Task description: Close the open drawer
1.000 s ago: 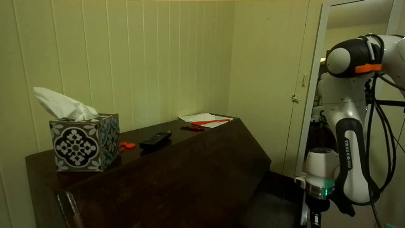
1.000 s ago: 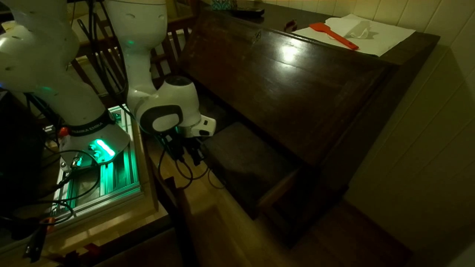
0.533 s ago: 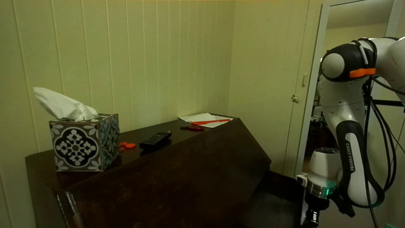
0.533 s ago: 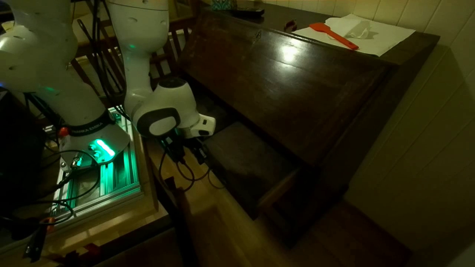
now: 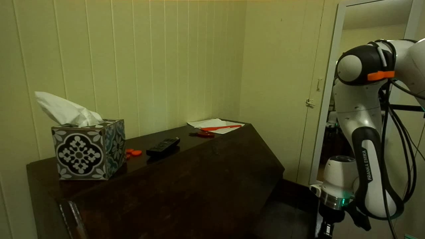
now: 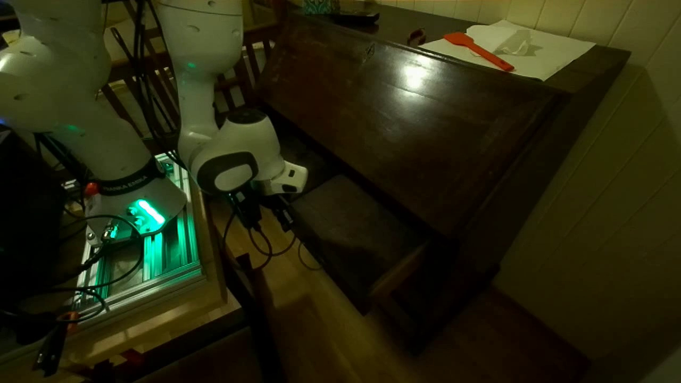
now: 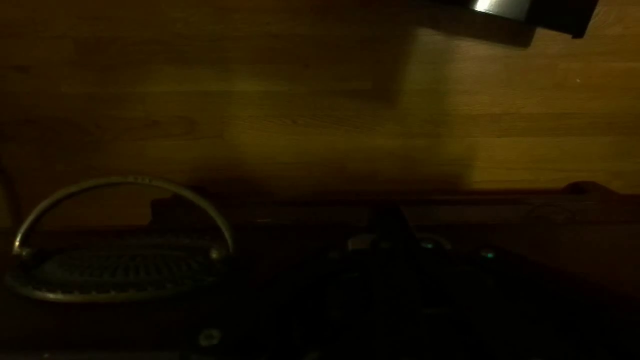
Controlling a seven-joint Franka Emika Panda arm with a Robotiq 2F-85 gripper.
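Slim black claw (image 6: 285,219) fronting the slanted brown wooden cabinet (image 6: 420,138); it's shut.
Shallow brown wooden drawer (image 6: 356,223) juts from cabinet; we'd press its front squarely cabinetward, clear of dull arched metal handle (image 7: 135,180).

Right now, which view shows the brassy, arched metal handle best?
Wrist view. The brassy, arched metal handle shows large, whole arch and oval ribbed plate in frame, though dim. In an exterior view, a thin arc beside the dark brown wooden drawer is probably it; otherwise it's not visible.
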